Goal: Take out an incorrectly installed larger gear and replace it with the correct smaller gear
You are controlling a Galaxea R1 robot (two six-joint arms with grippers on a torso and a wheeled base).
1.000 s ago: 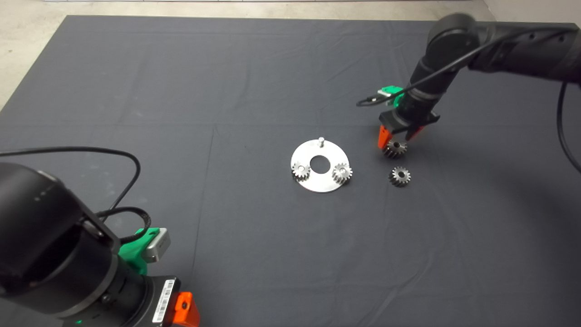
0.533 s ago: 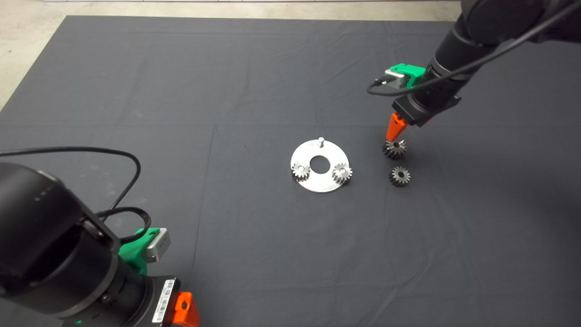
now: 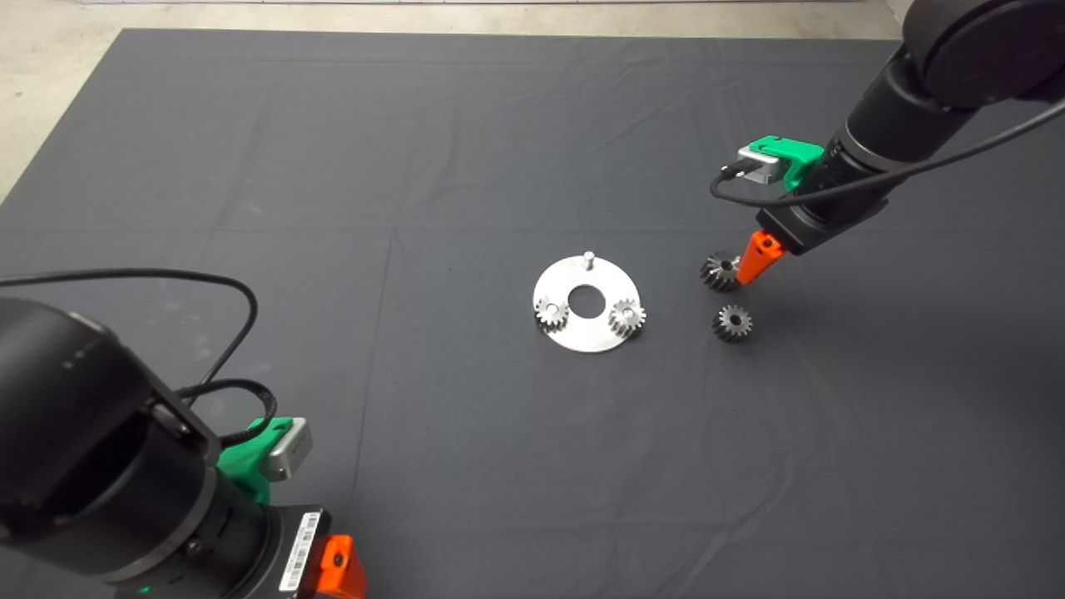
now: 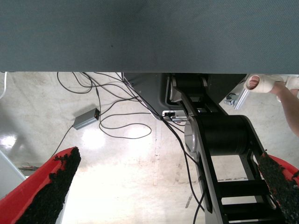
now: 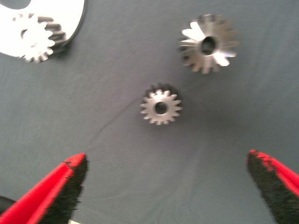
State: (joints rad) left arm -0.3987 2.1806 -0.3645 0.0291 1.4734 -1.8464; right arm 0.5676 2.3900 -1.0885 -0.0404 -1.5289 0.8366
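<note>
Right gripper (image 5: 168, 186) hangs above the mat (image 3: 416, 166), off to the right of the round steel plate (image 3: 574, 337) — fingers spread wide, nothing between them. In the head view one red finger (image 3: 759, 256) shows just beside the larger gear (image 3: 720, 270); contact cannot be told from that angle. The wrist view shows both gears clear of the pads (image 5: 65, 196).

Larger gear (image 5: 208, 45) lies flat on the mat, coarse splayed teeth, centre hole up. Smaller gear (image 3: 732, 323) lies near it, also flat on the mat, apart from it and apart from the plate (image 5: 65, 18); fine teeth and bore plain in the wrist view (image 5: 161, 107).

Plate carries two small fine-toothed gears, one at its lower left edge (image 3: 552, 314) and one at its lower right edge (image 3: 626, 317). A short pin (image 3: 588, 259) stands bare at the plate's far edge.

Left gripper (image 3: 337, 570) sits at the lower left edge of the head view — fingers wide apart, empty. Its wrist camera sees floor, cables (image 4: 117, 116) and a person's foot (image 4: 261, 84).
</note>
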